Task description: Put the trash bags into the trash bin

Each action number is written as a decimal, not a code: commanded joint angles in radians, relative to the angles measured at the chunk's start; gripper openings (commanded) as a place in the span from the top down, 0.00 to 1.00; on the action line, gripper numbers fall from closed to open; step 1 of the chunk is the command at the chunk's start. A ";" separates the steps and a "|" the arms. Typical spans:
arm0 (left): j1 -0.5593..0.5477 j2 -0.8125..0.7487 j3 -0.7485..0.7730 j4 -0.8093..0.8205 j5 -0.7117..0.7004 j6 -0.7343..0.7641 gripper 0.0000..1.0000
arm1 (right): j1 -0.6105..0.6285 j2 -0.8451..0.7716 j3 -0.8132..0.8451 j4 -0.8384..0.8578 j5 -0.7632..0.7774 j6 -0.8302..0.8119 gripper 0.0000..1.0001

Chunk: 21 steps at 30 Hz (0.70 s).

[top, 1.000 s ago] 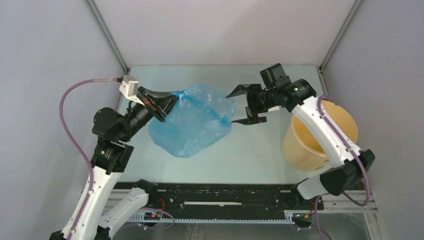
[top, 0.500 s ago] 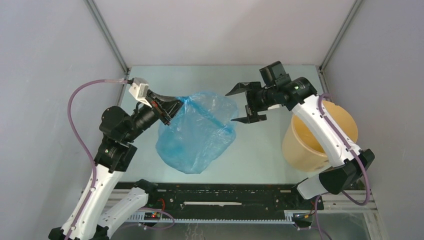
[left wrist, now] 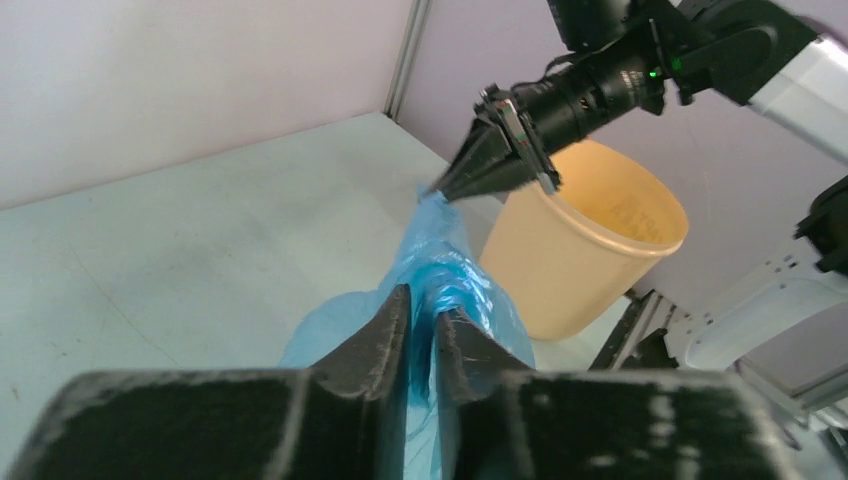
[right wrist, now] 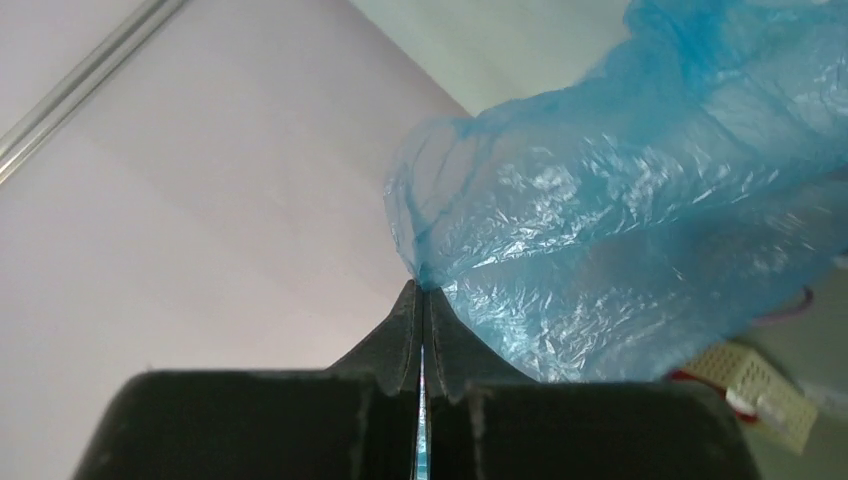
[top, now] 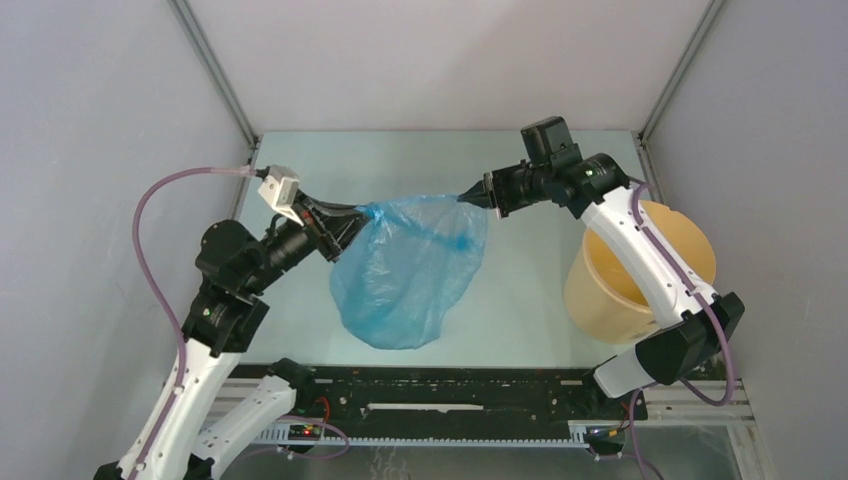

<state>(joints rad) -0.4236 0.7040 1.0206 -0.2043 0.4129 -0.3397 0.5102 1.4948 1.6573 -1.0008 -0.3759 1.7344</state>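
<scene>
The right tool [top: 470, 198] has just closed on the right edge of the trash bag [top: 410, 270]; a second ago its jaws stood wide, just beside the film. The left tool [top: 352, 218] keeps its pinch on the opposite corner and has come down a little. The bag now hangs stretched between the two, probably clear of the tabletop [top: 520, 300], though I can't be sure its bottom isn't touching. With both corners held, letting go with the left tool looks like the next step.
</scene>
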 commanded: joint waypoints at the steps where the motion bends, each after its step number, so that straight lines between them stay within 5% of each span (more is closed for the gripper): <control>1: -0.004 -0.048 -0.013 -0.088 -0.014 -0.011 0.68 | -0.040 -0.013 0.002 0.284 0.032 -0.201 1.00; 4: -0.004 -0.066 0.017 -0.210 -0.015 -0.057 0.14 | -0.059 -0.063 -0.048 0.548 -0.031 -0.380 1.00; 6: -0.004 -0.094 0.026 -0.259 0.004 -0.088 0.07 | -0.067 -0.093 -0.096 0.791 -0.134 -0.493 1.00; 13: -0.003 -0.196 0.101 -0.420 0.002 -0.188 0.04 | -0.068 -0.239 -0.166 0.662 -0.512 -1.105 1.00; 15: -0.003 -0.223 0.110 -0.493 -0.077 -0.204 0.03 | -0.118 -0.289 -0.249 0.611 -0.527 -1.165 1.00; 19: -0.003 -0.183 0.155 -0.769 -0.492 -0.379 0.02 | -0.150 -0.288 -0.324 0.558 -0.555 -1.187 1.00; 21: -0.001 -0.100 0.131 -0.698 -0.410 -0.464 0.05 | -0.109 -0.266 -0.326 0.572 -0.522 -1.162 1.00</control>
<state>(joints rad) -0.4255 0.4850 1.1397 -0.7872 0.1646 -0.6060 0.3656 1.1698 1.3533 -0.3996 -0.8684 0.6666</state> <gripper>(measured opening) 0.967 0.006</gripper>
